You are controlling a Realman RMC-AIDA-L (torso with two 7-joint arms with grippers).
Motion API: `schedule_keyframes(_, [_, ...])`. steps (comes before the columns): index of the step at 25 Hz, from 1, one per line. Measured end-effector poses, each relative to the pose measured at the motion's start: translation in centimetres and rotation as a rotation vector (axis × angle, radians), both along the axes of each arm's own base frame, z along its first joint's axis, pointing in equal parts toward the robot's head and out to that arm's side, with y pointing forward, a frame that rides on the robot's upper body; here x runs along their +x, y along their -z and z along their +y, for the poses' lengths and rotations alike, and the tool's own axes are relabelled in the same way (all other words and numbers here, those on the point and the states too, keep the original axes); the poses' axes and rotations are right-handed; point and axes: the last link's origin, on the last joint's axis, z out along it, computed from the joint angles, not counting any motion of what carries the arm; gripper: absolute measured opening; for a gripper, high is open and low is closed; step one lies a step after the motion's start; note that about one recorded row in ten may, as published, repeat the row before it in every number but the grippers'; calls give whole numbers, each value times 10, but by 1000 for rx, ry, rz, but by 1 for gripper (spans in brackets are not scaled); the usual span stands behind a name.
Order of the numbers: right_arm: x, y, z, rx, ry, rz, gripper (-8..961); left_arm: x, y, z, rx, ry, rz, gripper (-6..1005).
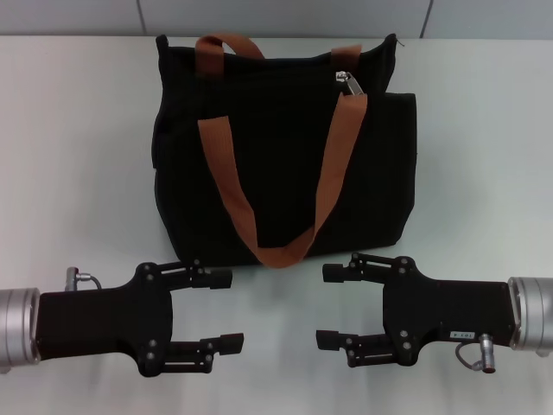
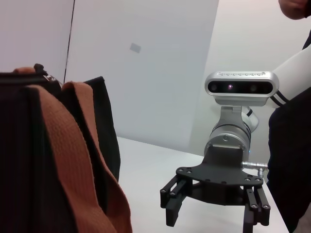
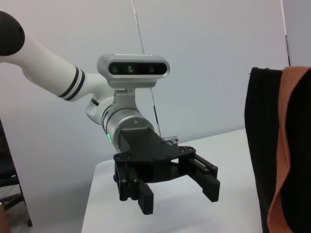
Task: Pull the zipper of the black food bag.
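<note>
The large boxy black fabric food bag (image 1: 285,156) stands upright on the pale white table (image 1: 78,156), towards the far side, roughly midway between the two arms. Two long rust-brown webbing handles (image 1: 333,181) belong to it: one loops down over the near face of the bag and the other arches above the top edge. The small silver metal zipper pull tab (image 1: 349,81) sits on the bag's top edge, towards the robot's right end, just above where the near handle meets the fabric.

The left black gripper (image 1: 226,311) rests low over the table on the near side, in front of the bag's left lower corner and apart from it. Its two fingers point inward toward the centre and stand wide apart, with nothing between them. The right wrist view shows the same gripper (image 3: 180,191) with its jaws spread and empty.

The right black gripper (image 1: 328,306) mirrors it on the near right, also clear of the bag, fingers pointing inward. Its jaws are likewise spread wide and grasp nothing; the left wrist view shows this gripper (image 2: 214,218) open above the table surface. The two grippers face each other across a gap, and neither touches the bag, the handles or the zipper.
</note>
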Motion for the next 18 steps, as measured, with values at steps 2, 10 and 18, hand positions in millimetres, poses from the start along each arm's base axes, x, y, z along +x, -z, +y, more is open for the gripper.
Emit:
schedule_keyframes(2, [0, 0, 0, 0, -1, 0, 818, -1, 1, -1, -6, 0, 4, 772])
schedule_keyframes(10, [-2, 0, 2, 1, -5, 1, 818, -1, 1, -2, -12, 0, 10, 772])
schedule_keyframes(18, [-2, -1, 2, -1, -8, 2, 818, -1, 1, -2, -13, 0, 10, 772])
